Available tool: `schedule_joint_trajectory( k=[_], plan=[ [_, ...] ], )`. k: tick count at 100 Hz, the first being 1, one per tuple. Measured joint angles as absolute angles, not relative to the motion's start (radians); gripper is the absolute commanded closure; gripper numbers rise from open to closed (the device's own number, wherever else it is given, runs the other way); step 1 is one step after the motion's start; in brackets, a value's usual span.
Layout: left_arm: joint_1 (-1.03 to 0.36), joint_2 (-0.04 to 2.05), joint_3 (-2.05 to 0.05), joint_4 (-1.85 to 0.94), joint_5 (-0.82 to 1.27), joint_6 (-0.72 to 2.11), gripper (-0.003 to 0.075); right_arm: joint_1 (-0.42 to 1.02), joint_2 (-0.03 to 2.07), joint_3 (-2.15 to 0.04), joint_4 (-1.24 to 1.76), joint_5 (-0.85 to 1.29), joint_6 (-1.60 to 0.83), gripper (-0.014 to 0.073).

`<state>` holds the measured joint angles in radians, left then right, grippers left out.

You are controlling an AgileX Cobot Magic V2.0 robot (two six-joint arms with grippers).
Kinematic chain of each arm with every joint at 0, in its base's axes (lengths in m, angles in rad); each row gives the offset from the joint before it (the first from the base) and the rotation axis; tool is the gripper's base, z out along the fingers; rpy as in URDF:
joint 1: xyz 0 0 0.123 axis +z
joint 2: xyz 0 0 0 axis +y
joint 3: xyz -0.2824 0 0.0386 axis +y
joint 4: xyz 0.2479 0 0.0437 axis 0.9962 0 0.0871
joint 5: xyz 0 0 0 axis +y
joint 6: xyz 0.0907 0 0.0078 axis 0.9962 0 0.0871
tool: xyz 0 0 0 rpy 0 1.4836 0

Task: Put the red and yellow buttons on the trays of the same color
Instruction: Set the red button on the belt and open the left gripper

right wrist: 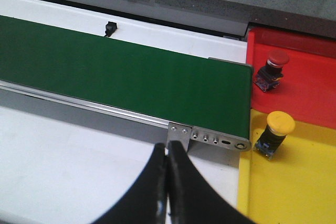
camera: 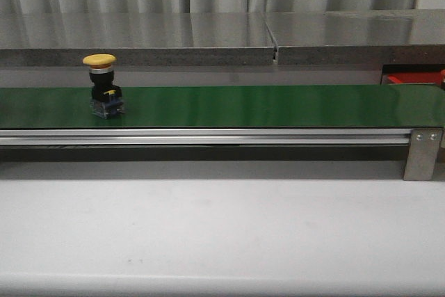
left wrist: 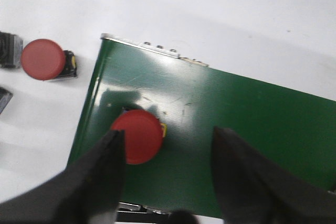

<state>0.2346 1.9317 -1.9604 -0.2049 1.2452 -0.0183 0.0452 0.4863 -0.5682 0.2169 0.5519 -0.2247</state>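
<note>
1. The left gripper (left wrist: pixel 168 174) hangs with jaws spread wide above the green belt (left wrist: pixel 252 124); a red button (left wrist: pixel 136 136) stands on the belt at its 9 o'clock, just inside one finger (left wrist: pixel 100 177).
2. The right gripper (right wrist: pixel 167 182) is pinched closed on nothing, and the red tray (right wrist: pixel 310 93) and yellow tray (right wrist: pixel 299 182), at its 2 o'clock, each hold a matching button.
3. A yellow button (camera: pixel 103 85) stands upright on the belt's left part.

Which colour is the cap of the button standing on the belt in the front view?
Yellow; the button cap shows best in the front view.
</note>
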Motion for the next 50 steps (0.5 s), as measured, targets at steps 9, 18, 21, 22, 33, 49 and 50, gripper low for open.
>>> schedule_joint_trajectory(
  k=[9, 18, 21, 22, 33, 49, 50],
  plan=[
    [0.195, 1.887, -1.960, -0.205, 1.245, 0.000, 0.0700, 0.045, 0.486, -0.568, 0.217, 0.552, -0.225, 0.0669],
    [0.148, 1.845, -1.960, -0.205, 1.248, 0.013, 0.0741, 0.045, 0.486, -0.566, 0.217, 0.535, -0.225, 0.0669],
    [0.134, 1.832, -1.960, -0.205, 1.248, 0.015, 0.0741, 0.045, 0.486, -0.566, 0.217, 0.523, -0.225, 0.0669],
    [0.126, 1.827, -1.960, -0.205, 1.248, 0.018, 0.0741, 0.045, 0.486, -0.566, 0.217, 0.521, -0.225, 0.0669],
    [0.064, 1.782, -1.960, -0.209, 1.250, 0.026, 0.0741, 0.045, 0.486, -0.566, 0.217, 0.500, -0.225, 0.0669],
    [-0.012, 1.726, -1.955, -0.209, 1.252, 0.034, 0.0741, 0.045, 0.486, -0.566, 0.217, 0.498, -0.225, 0.0669],
    [-0.018, 1.721, -1.953, -0.209, 1.252, 0.034, 0.0741, 0.045, 0.486, -0.566, 0.217, 0.498, -0.225, 0.0669]
  ],
)
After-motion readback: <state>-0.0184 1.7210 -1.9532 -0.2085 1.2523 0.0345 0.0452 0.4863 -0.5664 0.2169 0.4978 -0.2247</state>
